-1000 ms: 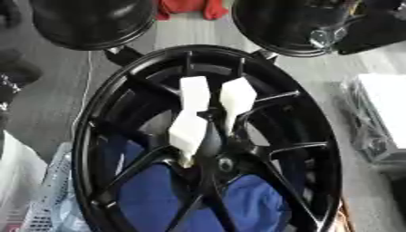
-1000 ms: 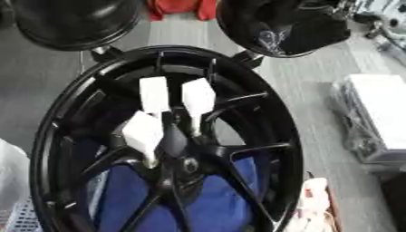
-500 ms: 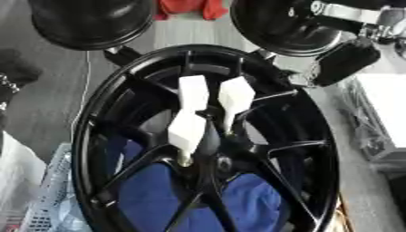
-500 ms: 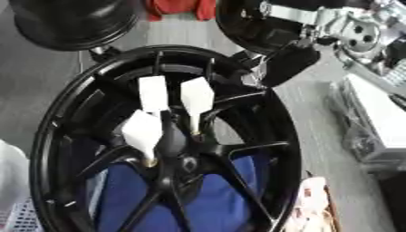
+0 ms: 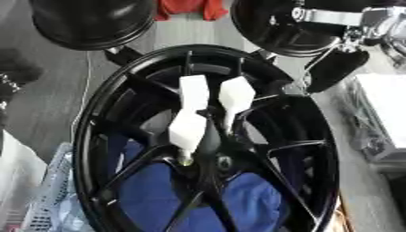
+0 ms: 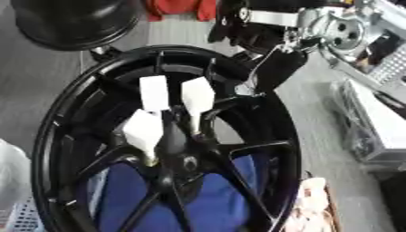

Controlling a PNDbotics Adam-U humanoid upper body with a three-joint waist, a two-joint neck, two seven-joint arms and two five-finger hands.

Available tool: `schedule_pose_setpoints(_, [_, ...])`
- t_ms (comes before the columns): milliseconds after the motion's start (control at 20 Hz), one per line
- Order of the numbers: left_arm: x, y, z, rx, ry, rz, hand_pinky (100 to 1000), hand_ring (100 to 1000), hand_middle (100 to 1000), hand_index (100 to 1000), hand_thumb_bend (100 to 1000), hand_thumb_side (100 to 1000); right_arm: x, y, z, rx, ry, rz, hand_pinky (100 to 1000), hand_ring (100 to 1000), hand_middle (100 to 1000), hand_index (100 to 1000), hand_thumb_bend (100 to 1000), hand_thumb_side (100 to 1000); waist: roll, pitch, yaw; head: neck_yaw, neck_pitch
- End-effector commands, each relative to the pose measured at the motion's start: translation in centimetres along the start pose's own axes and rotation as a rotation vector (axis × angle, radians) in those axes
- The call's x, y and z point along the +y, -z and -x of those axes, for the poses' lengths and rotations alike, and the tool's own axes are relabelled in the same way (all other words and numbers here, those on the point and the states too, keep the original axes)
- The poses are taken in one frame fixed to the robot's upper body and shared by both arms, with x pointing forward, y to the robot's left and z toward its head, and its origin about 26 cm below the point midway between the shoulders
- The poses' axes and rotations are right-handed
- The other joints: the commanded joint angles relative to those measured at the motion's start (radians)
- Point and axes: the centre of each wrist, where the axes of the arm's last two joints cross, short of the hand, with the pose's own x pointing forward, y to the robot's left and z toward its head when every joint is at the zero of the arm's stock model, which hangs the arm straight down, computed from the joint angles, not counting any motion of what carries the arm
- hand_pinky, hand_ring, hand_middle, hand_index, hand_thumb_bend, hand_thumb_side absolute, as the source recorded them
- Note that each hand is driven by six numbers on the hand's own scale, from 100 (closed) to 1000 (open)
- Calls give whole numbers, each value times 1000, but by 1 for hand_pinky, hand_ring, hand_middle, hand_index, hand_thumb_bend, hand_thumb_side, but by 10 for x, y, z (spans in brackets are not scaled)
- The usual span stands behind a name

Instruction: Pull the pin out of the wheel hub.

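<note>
The pull has not begun, as far as can be judged: three white pins (image 5: 188,131) stand in the black wheel hub (image 5: 208,152), which sits at the centre of the rim (image 5: 94,118) with its spokes fanning out around it. One pin stands just left of the hub's centre, its tip down in a hole; two more (image 5: 194,93) (image 5: 235,95) rise side by side just above the hub. None is lifted clear. The right hand (image 6: 277,68) hangs over the rim's upper right edge, up and to the right of the hub, well apart from every pin and touching none; whether its fingers are spread or curled cannot be told. The left hand shows only in part, at the left edge of the left eye's view. Blue cloth (image 5: 238,199) lies below the hub, behind the spokes. What is left is the whole job: reach to the hub, grasp a pin, draw it out.
</note>
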Motion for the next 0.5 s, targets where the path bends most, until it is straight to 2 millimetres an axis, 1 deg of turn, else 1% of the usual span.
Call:
schedule_pose_setpoints(50, [1,2,-7,-21,11,15,835,712,632,772,100,718,-9,-4,-6,-6,-32,31,791,813,823,838,422,100,2,-21,0,1,1])
schedule_pose_setpoints(300, [1,1,-7,-20,11,17,835,712,632,772,100,721,-7,0,-13,-39,-22,5,783,815,833,829,425,100,1,-15,3,0,3])
schedule_pose_setpoints(500, [1,1,-6,-17,13,14,835,712,632,772,100,723,-9,1,-17,-78,-14,-32,774,810,833,818,387,100,-2,-12,2,1,8])
